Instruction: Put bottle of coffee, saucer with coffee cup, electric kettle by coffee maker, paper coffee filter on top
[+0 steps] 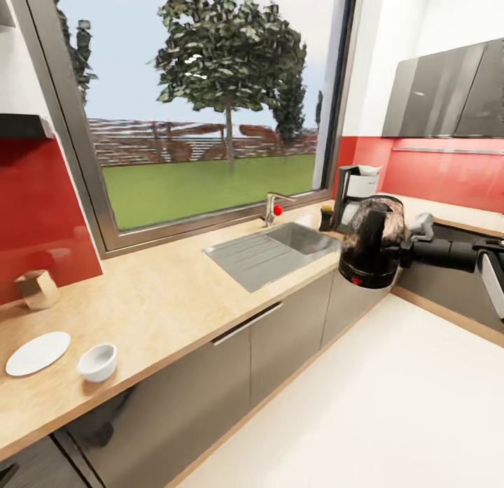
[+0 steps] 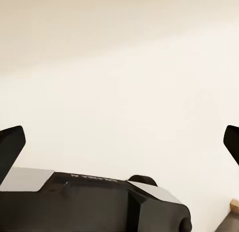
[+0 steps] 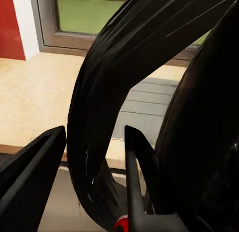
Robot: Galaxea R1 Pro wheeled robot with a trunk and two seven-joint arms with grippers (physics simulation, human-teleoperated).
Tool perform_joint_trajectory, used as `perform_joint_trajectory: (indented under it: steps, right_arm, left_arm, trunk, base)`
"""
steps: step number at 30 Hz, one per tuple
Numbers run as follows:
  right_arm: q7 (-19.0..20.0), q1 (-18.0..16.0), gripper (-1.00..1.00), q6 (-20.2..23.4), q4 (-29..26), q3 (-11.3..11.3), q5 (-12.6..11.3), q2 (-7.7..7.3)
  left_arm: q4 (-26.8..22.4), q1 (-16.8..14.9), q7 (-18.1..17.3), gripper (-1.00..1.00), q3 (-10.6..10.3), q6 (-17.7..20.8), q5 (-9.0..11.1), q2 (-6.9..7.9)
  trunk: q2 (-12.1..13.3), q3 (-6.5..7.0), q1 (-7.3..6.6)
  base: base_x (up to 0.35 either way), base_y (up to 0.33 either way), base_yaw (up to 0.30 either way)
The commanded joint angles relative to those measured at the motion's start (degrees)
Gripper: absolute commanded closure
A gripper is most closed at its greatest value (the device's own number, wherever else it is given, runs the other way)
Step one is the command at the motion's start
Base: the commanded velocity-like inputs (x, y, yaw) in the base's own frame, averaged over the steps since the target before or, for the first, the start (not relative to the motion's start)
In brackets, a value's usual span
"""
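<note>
Left end effector [image 2: 119, 142] fingers [image 2: 10, 144] spread wide over pale surface (probably floor); black arm segment [image 2: 94, 204] beneath.

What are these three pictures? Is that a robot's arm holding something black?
Yes! It is a pretend robot in a computer-made kitchen. The big picture comes from a camera on its head. The other two come from little cameras near its two grippers.

The right gripper holds the electric kettle by its black handle; its two jaws sit either side of the handle. The kettle hangs above the floor, in front of the kitchen countertop.

The left gripper is open and holds nothing.

On the countertop you can see the sink, the coffee maker beyond it, and nearer us the saucer with the coffee cup beside it, not yet on it.
</note>
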Motion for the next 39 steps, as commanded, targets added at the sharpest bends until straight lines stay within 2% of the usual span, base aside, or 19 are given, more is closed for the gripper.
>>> perform_joint_trajectory:
  steps: [1,16,31,39]
  right_arm:
    - [0.0,-0.1,1.0,0.4,0.0,0.0,-0.5,-0.06]
    - [0.0,-0.1,1.0,0.4,0.2,-0.1,-0.5,-0.12]
    - [0.0,0.0,1.0,0.3,0.2,-0.1,-0.5,-0.12]
    - [-0.1,0.0,1.0,0.3,0.2,-0.2,-0.5,-0.12]
  left_arm:
    - [0.1,0.0,-0.1,-1.0,0.1,-0.3,-0.1,0.0]
    - [0.0,0.0,0.0,-1.0,0.3,-0.3,-0.1,-0.01]
    - [0.0,0.0,0.0,-1.0,0.3,-0.3,-0.1,0.1]
    - [0.0,0.0,0.1,-1.0,0.3,-0.2,-0.1,0.16]
  trunk:
    - [0.0,-0.07,0.02]
    - [0.0,-0.07,0.02]
    - [0.0,-0.07,0.02]
    - [0.0,0.04,0.02]
  base:
    - [0.208,-0.212,-0.101]
    - [0.104,-0.15,-0.241]
    - [0.162,-0.293,-0.024]
    - [0.231,-0.19,-0.077]
